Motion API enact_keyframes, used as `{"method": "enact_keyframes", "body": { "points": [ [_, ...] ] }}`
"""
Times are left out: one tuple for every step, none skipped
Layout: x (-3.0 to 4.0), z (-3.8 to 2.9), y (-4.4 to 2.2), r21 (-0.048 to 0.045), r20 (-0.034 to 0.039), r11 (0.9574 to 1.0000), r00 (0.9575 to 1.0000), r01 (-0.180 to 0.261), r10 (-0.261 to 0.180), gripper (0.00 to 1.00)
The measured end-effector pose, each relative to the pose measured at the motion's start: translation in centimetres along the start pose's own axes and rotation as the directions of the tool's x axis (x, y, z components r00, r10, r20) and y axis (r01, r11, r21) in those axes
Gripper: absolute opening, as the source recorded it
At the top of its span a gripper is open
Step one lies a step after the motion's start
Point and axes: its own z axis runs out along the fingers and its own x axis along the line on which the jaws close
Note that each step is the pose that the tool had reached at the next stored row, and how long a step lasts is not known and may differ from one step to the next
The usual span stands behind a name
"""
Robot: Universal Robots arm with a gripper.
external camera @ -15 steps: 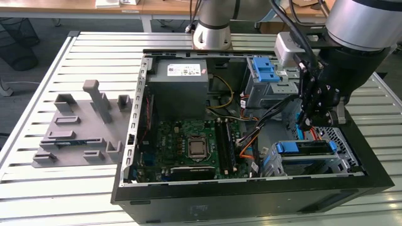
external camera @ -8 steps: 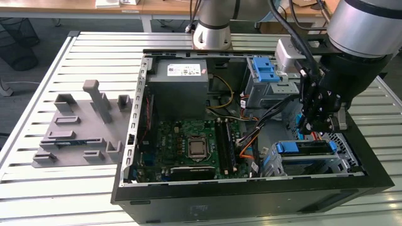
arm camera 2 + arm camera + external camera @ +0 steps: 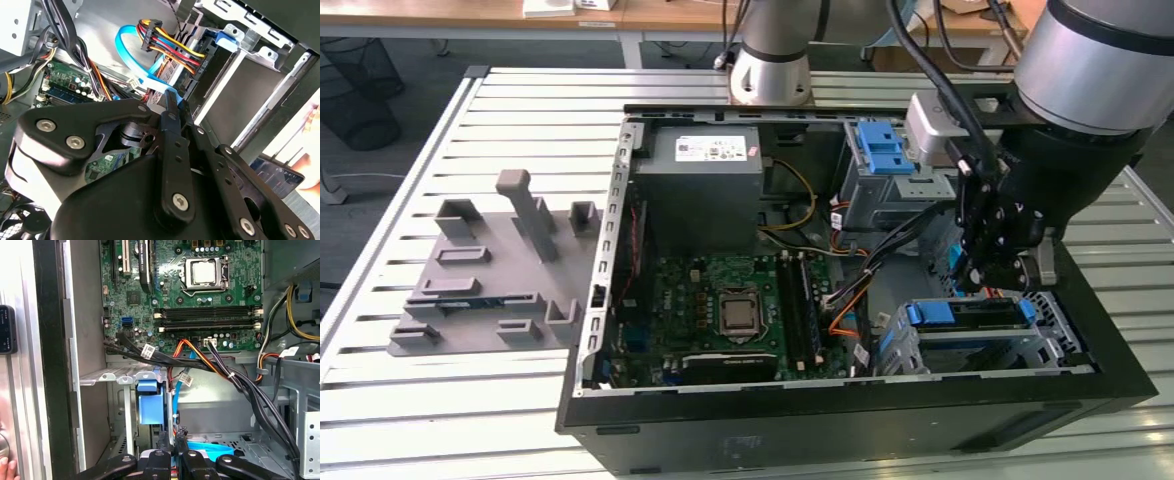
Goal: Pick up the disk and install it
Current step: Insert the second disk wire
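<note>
Disk (image 3: 971,315) is sitting in the drive cage (image 3: 1061,330) at the lower right of the exterior view, inside the open computer case (image 3: 720,420), its blue carrier frame showing along the near edge. I am hovering my gripper (image 3: 998,275) just above that cage, close to the disk, though I cannot tell whether I am touching it. In both wrist views my fingers (image 3: 165,442) are nearly together at the tips, and I appear to be gripping a blue flat cable. In the second wrist view the blue flat cable (image 3: 130,50) is looping just beyond my gripper (image 3: 172,100). The motherboard (image 3: 720,300) is lying toward the frame's centre, and a grey fixture (image 3: 480,270) is standing on the slatted table (image 3: 454,420) at the left.
</note>
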Motion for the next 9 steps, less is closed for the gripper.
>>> {"method": "enact_keyframes", "body": {
  "points": [
    [0.10,0.06,-0.01,0.0000,0.0003,1.0000,1.0000,0.000,0.000,0.16],
    [0.19,0.12,-0.02,0.0000,0.0003,1.0000,1.0000,0.000,0.000,0.16],
    [0.25,0.19,-0.02,0.0000,0.0003,1.0000,1.0000,0.000,0.000,0.16],
    [0.27,0.23,-0.02,0.0000,0.0003,1.0000,1.0000,0.000,0.000,0.16],
    [0.27,0.23,-0.02,0.0000,0.0003,1.0000,1.0000,0.000,0.000,0.16],
    [0.27,0.23,-0.02,0.0000,0.0002,1.0000,1.0000,0.000,0.000,0.16],
    [0.27,0.23,-0.02,0.0000,0.0002,1.0000,1.0000,0.000,0.000,0.16],
    [0.27,0.23,-0.02,0.0000,0.0001,1.0000,1.0000,0.000,0.000,0.16],
    [0.27,0.23,-0.02,0.0000,0.0001,1.0000,1.0000,0.000,0.000,0.16]
  ]
}}
